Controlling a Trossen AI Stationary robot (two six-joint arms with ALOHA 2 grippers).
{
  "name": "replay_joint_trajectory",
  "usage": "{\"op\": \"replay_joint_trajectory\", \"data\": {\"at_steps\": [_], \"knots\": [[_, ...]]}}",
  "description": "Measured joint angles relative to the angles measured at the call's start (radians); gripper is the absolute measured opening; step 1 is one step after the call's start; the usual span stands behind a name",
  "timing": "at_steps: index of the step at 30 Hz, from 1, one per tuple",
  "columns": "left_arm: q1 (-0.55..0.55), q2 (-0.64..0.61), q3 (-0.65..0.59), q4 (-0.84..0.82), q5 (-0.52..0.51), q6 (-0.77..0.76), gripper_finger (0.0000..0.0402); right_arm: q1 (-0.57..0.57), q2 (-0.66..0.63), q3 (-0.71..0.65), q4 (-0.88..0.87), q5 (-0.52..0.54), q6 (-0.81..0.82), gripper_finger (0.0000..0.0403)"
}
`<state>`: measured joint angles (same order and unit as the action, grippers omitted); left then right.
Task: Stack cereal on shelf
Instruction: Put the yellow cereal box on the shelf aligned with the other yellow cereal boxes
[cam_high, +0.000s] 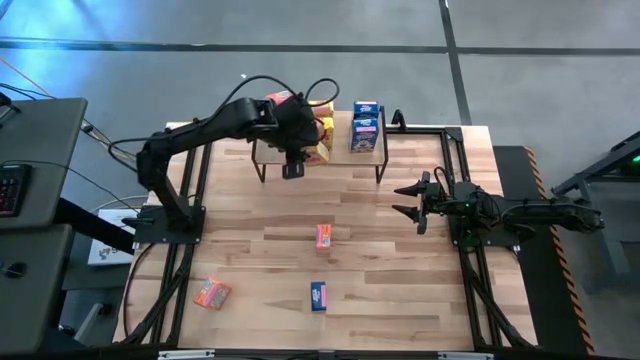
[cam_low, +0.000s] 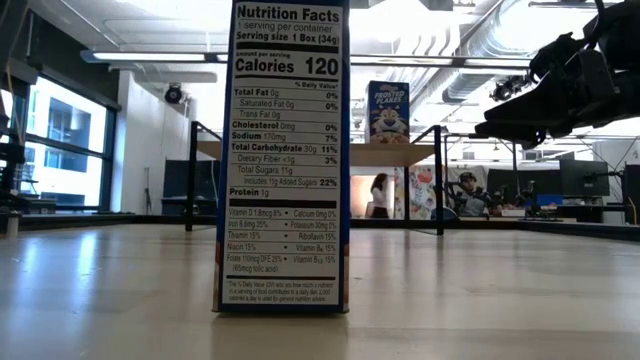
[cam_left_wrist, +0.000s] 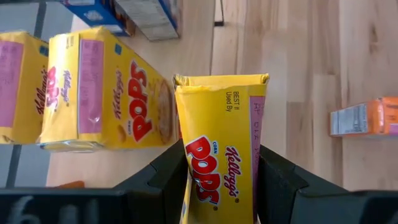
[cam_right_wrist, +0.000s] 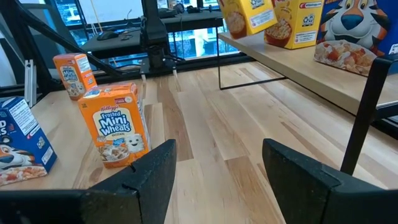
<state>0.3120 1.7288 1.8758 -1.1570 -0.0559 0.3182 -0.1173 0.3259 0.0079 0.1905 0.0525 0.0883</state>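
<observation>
Left gripper (cam_left_wrist: 221, 171) sits over the shelf (cam_high: 340, 158) at upper centre of the high view, jaws pinching a yellow Pops box (cam_left_wrist: 221, 143) across its thickness. Right gripper (cam_right_wrist: 214, 168) waits at the right edge of the table (cam_high: 400, 270), jaws spread, holding nothing.

Handling, as a judgement: the mini boxes look light, thin cardboard, stiff on the edges but crushable on the broad faces, with a glossy print that may slip. Best hold is across the thickness near mid-height, as the left gripper does now, with modest squeeze.

Counts: yellow, three: one held, two more already on the shelf (cam_left_wrist: 102, 93). Blue, two stacked at the shelf's right end (cam_high: 366, 128), one standing at lower centre of the table (cam_high: 318, 296). Orange-red, one standing mid-table (cam_high: 324, 236), one standing at lower left (cam_high: 211, 293), one partly hidden under the left arm on the shelf (cam_high: 279, 98). Three still on the table.
</observation>
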Motion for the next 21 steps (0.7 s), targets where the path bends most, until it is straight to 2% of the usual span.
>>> {"op": "replay_joint_trajectory", "data": {"at_steps": [21], "knots": [[0.029, 0.043, 0.028, 0.043, 0.018, 0.066, 0.0140, 0.000, 0.000, 0.000, -0.015, 0.000, 0.000, 0.0232]]}}
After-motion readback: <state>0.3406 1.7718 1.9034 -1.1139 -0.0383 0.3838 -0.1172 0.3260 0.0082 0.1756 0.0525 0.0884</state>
